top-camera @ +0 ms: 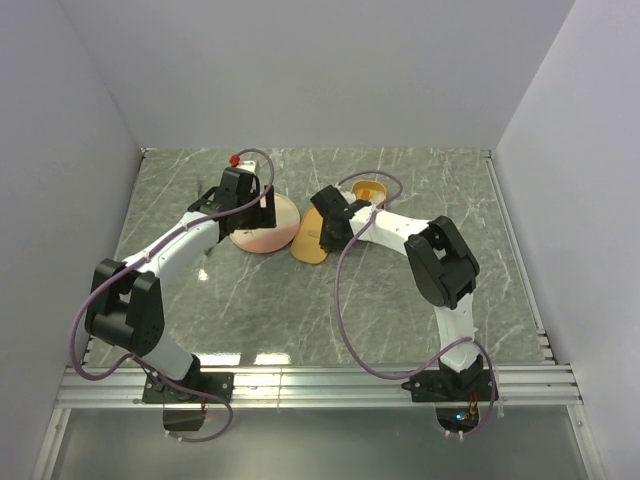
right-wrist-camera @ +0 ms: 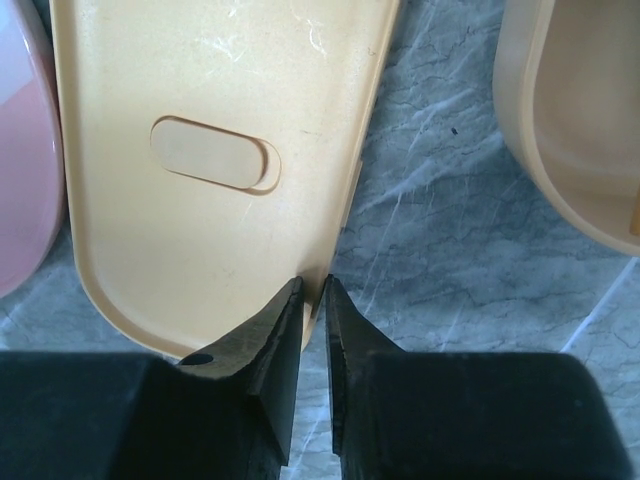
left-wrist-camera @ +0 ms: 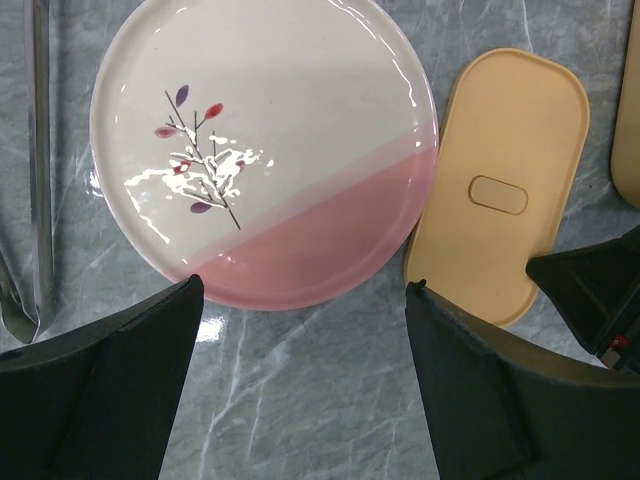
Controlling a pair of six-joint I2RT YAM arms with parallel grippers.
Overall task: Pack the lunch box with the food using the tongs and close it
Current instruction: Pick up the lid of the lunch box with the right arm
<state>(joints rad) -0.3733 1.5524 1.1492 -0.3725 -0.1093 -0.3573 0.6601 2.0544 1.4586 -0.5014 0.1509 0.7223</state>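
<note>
The flat oval tan lid of the lunch box lies on the marble next to the plate, also seen in the left wrist view. My right gripper straddles the lid's near rim with its jaws only slightly apart, and a sliver of table shows between rim and right finger. The open box stands just right of it, at the back in the top view. The tongs lie left of the plate. My left gripper hangs wide open above the table by the plate's near edge, holding nothing. No food shows.
The round cream-and-pink plate sits between the tongs and the lid, bare. A small red thing sits on the cable at my left gripper. White walls close in the table on three sides.
</note>
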